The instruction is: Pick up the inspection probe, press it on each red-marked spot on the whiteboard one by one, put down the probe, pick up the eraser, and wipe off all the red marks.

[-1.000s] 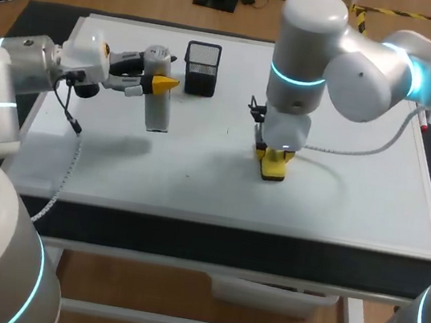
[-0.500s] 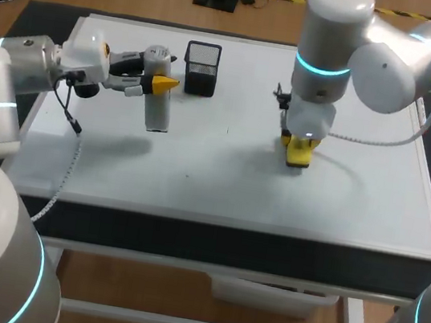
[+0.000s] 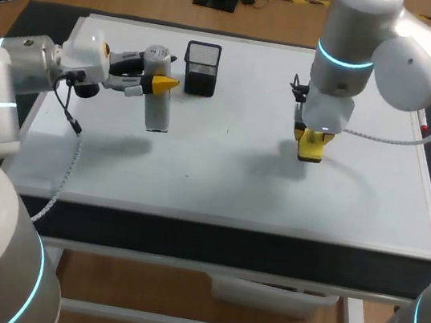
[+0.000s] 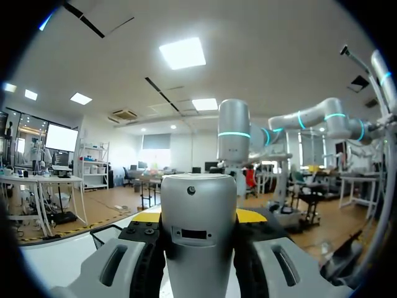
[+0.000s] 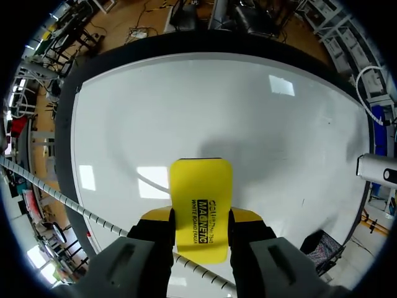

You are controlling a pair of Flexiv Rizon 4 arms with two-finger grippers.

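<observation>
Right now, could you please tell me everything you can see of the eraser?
The eraser is a bright yellow, rounded, plastic-looking block with black print on one broad face. The right jaws clamp it from both sides, their yellow tips against its flanks. It points down at the whiteboard, right of the board's middle in the head view. Its far end is well clear of the surface, not touching it.

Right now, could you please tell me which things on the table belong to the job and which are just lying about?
Job in hand:
- probe, gripped in the left hand
- eraser, gripped in the right hand
- whiteboard, under both

Lying about:
- mesh cup, black, standing on the whiteboard beside the probe
</observation>
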